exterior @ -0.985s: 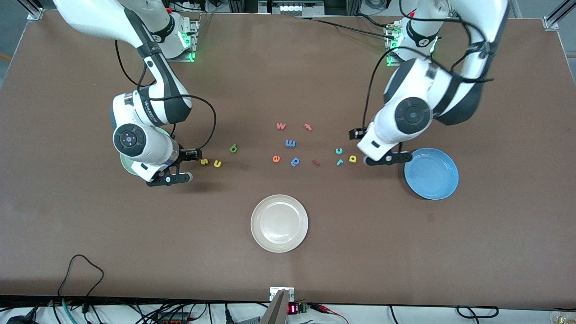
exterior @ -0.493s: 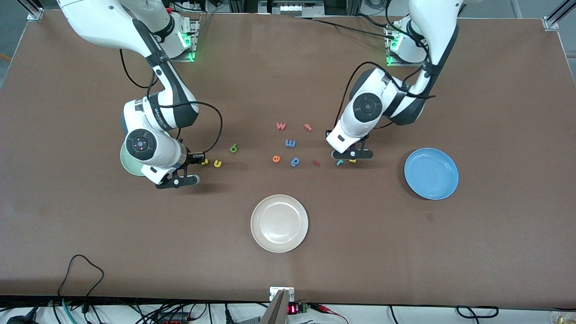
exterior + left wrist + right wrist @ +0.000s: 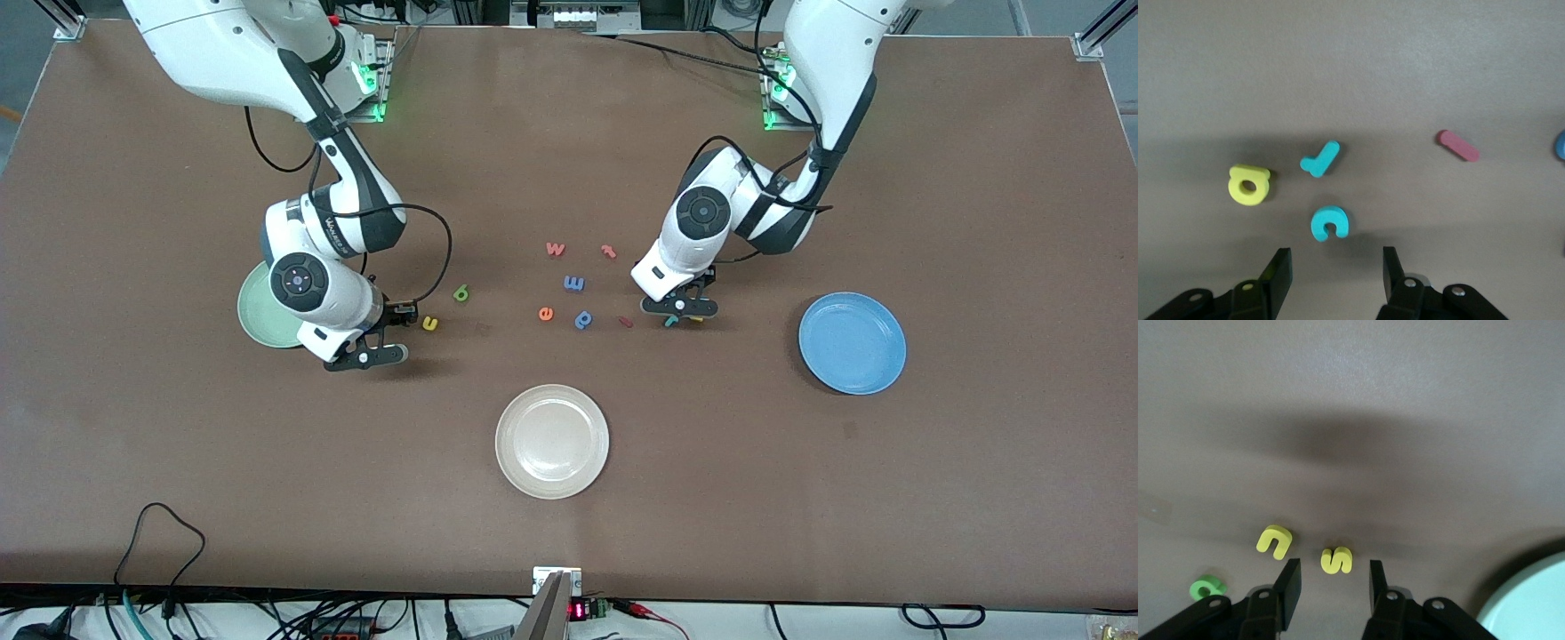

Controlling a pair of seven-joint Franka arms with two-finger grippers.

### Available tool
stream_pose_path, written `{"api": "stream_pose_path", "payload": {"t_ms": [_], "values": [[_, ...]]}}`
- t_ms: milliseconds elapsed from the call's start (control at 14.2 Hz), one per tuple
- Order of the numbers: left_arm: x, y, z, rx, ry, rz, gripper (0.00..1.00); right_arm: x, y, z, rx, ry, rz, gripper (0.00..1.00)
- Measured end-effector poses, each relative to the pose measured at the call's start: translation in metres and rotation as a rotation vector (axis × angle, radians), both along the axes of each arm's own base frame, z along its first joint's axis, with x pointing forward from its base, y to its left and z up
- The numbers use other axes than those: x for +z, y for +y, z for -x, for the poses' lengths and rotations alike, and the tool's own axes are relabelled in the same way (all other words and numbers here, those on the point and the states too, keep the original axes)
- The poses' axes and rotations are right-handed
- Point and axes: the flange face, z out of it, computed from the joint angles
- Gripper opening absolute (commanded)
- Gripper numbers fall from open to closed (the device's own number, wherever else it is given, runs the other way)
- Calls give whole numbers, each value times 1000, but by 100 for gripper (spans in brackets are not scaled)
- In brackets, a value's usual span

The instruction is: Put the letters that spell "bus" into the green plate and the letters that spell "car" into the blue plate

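1. Left gripper (image 3: 677,308): low over the teal "c" (image 3: 1330,223), teal "r" (image 3: 1319,159) and yellow "a" (image 3: 1249,185), mid-table toward the left arm's end. Its fingers (image 3: 1279,275) stand partly spread with nothing between them; the "c" lies on the table just ahead of the gap.
2. Blue plate (image 3: 852,342): empty, on the table toward the left arm's end, apart from those three letters.
3. Right gripper (image 3: 372,338): low over the yellow "s" (image 3: 1336,560), jaws about half open, the "s" lying on the table just off the fingertips (image 3: 1290,581) and not gripped.
4. Yellow "u" (image 3: 429,324) and green "b" (image 3: 460,292): on the table beside the right gripper, toward the table's middle.
5. Green plate (image 3: 260,313): empty, partly under the right arm, toward that arm's end.
6. Cream plate (image 3: 552,441): nearer the front edge, mid-table.
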Motion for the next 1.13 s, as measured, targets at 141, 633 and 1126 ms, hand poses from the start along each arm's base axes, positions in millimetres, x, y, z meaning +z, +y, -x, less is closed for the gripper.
{"api": "stream_pose_path", "payload": {"t_ms": [141, 633, 1126], "values": [[-3, 1, -2, 0, -10, 3, 63, -15, -2, 8, 1, -9, -4, 49], [-24, 3, -2, 6, -12, 9, 50, -27, 6, 16, 26, -22, -2, 53], [-22, 3, -5, 8, -16, 11, 20, -38, 4, 20, 67, -33, 24, 53]]}}
